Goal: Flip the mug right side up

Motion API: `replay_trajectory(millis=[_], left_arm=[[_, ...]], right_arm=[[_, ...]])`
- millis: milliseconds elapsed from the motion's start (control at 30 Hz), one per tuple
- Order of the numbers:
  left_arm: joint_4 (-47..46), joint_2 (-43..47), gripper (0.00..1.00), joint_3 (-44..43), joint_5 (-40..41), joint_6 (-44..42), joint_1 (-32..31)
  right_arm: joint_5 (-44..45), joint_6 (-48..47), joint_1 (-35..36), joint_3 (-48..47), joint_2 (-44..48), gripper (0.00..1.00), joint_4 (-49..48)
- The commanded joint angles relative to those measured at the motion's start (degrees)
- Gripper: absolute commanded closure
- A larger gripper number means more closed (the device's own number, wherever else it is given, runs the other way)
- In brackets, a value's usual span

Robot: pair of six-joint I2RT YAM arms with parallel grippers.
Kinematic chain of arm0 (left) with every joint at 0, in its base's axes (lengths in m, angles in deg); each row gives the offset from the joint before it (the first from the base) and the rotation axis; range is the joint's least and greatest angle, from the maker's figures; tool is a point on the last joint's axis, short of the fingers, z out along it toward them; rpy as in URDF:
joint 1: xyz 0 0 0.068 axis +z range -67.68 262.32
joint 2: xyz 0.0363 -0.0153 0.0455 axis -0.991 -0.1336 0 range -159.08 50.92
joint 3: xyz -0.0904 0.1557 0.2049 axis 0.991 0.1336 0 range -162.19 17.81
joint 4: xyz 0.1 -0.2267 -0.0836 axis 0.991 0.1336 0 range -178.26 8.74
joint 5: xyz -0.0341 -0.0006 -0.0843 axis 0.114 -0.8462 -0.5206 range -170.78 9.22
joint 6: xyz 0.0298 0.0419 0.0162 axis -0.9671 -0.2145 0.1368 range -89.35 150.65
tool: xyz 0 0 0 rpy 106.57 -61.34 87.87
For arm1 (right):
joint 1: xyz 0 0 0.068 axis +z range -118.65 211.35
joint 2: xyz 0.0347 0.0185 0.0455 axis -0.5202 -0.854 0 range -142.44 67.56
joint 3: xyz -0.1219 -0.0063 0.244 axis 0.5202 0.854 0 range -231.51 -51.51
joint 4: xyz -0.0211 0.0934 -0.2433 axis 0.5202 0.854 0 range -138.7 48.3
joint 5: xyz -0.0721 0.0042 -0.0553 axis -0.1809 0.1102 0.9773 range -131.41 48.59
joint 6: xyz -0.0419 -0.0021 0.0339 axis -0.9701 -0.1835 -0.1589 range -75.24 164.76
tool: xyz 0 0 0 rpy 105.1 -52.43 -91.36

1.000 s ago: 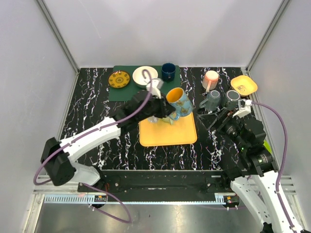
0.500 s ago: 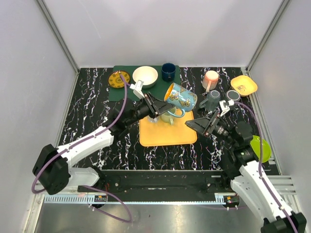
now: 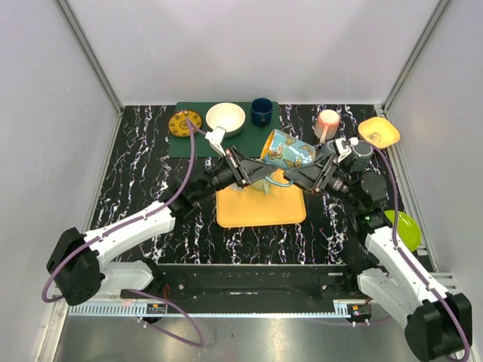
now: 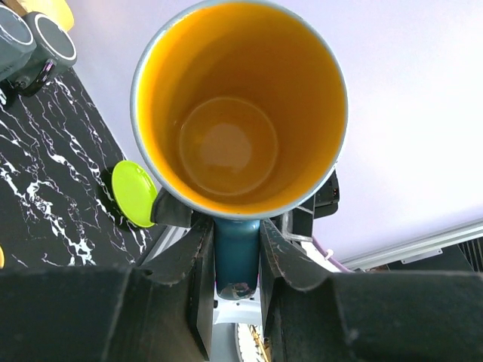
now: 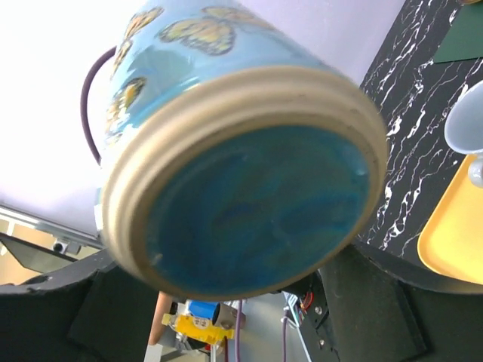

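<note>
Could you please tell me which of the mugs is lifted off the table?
The butterfly mug, held tilted by the left gripper; the navy, pink and grey mugs are set down.

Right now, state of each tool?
Left tool: closed on the handle of the blue butterfly-patterned ceramic mug.
Right tool: open, at the mug's base.

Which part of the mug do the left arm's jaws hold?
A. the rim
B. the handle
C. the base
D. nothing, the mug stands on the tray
B: in the left wrist view the left jaws are shut on the teal handle, just below the rim of the mug.
</note>
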Motion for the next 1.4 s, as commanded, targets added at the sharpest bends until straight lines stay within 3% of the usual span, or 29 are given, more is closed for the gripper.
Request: replay_trajectory(millis=[0, 267, 500, 633, 733, 800, 867, 933, 1200, 1367], left_arm=[[-12.98, 2.33, 1.00, -1.44, 0.26, 1.08, -1.59], [-13.43, -0.04, 1.00, -2.32, 0.61, 0.11, -3.97], [-14.39, -2.07, 1.00, -1.45, 1.31, -0.06, -5.90], [-15.10, -1.98, 1.00, -0.66, 0.69, 0.20, -5.99], [-15.45, -0.76, 1.00, 0.40, 1.13, -0.06, -5.99], [-15.36, 0.65, 1.00, 1.36, 1.48, -0.33, -5.56], [-15.10, 1.96, 1.00, 1.72, 1.66, -0.68, -5.38], [-14.48, 2.67, 1.00, 2.16, 1.57, -0.94, -5.11], [-16.15, 5.57, 1.00, 4.00, 1.13, -0.59, -4.32], [-17.12, 6.28, 1.00, 4.53, 0.26, 0.46, -4.06]], right_arm=[[-0.12, 2.44, 0.76, -4.54, -3.44, 0.20, -8.96], [1.02, 3.93, 2.78, -6.12, -7.66, 0.35, -12.91], [1.20, 5.25, 4.53, -7.88, -11.35, 0.67, -15.82], [1.20, 4.90, 4.45, -7.97, -11.62, 0.61, -16.08], [1.02, 4.38, 4.54, -7.88, -11.18, 0.73, -15.73], [0.67, 3.76, 4.54, -7.79, -10.48, 0.67, -14.68], [1.11, 1.92, 4.54, -7.70, -9.26, 0.48, -11.89], [1.37, 1.21, 4.54, -7.53, -8.64, 0.42, -10.81], [1.02, -0.55, 4.45, -8.40, -6.26, 0.42, -7.56], [0.06, -0.90, 4.45, -8.93, -6.34, 0.54, -7.73]])
